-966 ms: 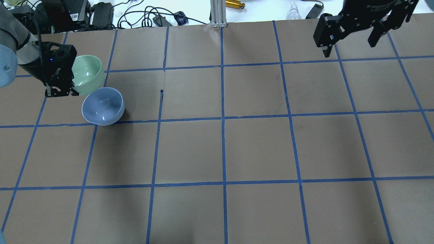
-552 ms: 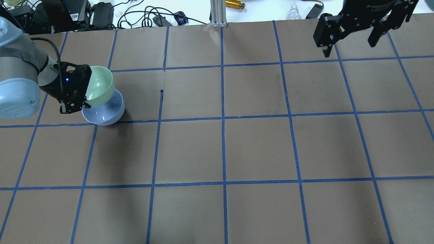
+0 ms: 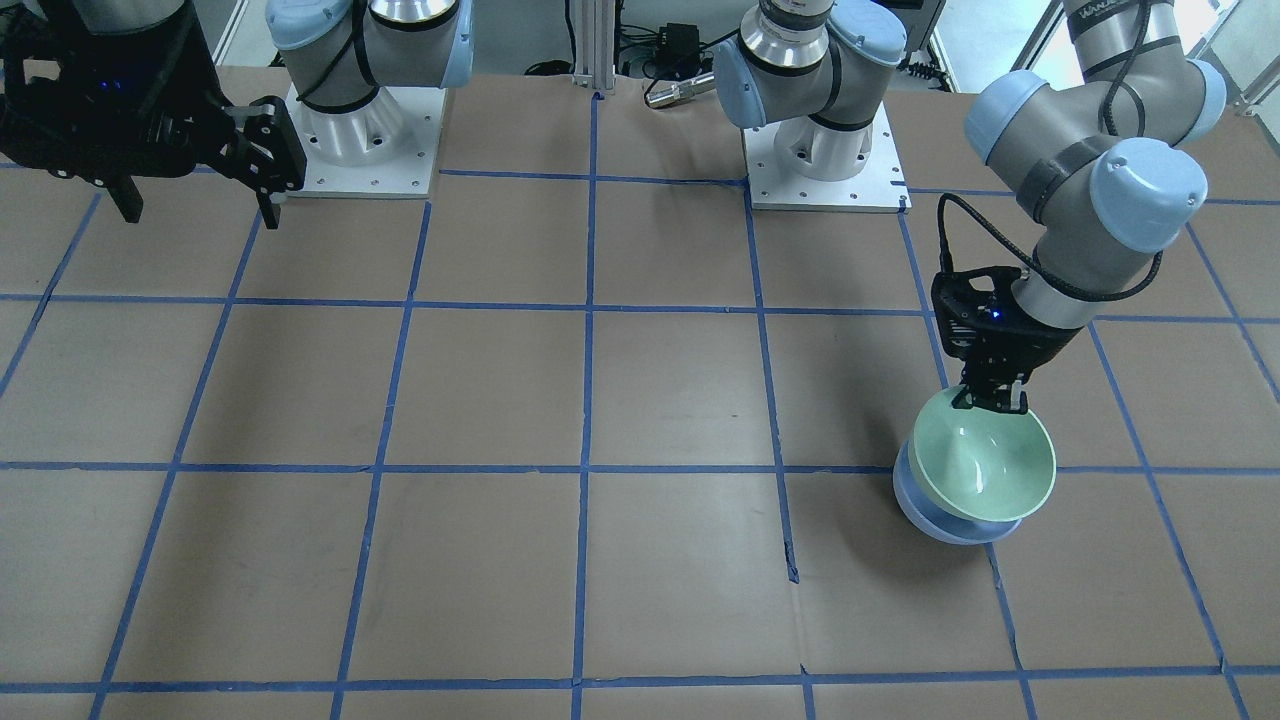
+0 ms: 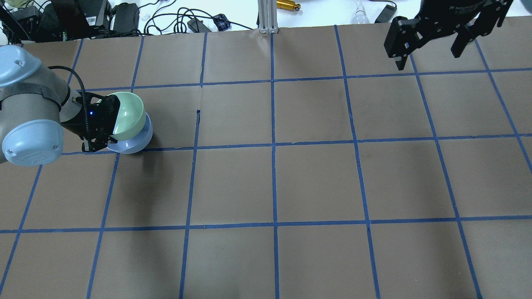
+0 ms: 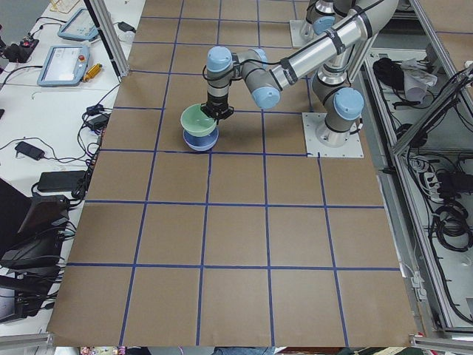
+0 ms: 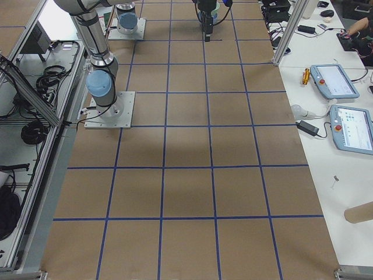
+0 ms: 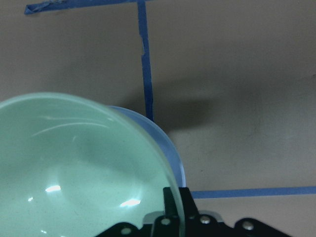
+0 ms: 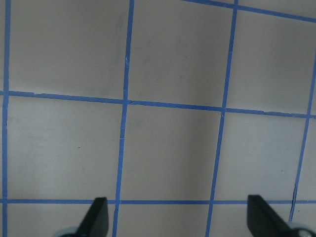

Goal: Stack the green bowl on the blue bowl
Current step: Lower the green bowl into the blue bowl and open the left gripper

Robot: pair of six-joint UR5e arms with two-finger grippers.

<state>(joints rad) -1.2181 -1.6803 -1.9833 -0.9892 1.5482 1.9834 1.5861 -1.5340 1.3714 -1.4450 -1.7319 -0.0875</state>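
The pale mint-green bowl (image 4: 129,110) is tilted and sits directly over the pale blue bowl (image 4: 137,144), which stands on the brown table at the left. My left gripper (image 4: 104,141) is shut on the green bowl's rim on the robot's side. In the front view the green bowl (image 3: 985,465) covers most of the blue bowl (image 3: 930,518), with my left gripper (image 3: 992,402) at its rim. The left wrist view shows the green bowl (image 7: 74,168) with the blue bowl's edge (image 7: 170,148) behind it. I cannot tell whether the bowls touch. My right gripper (image 4: 428,56) is open and empty, high at the far right.
The brown table (image 4: 316,182) is marked with a blue tape grid. Cables and small devices (image 4: 187,20) lie beyond its far edge. An aluminium post (image 4: 266,16) stands at the middle of the far edge. The arm bases (image 3: 830,160) stand on the robot's side.
My left gripper has carried the green bowl from behind the blue bowl to over it and lower. The blue bowl and the right arm have not moved.
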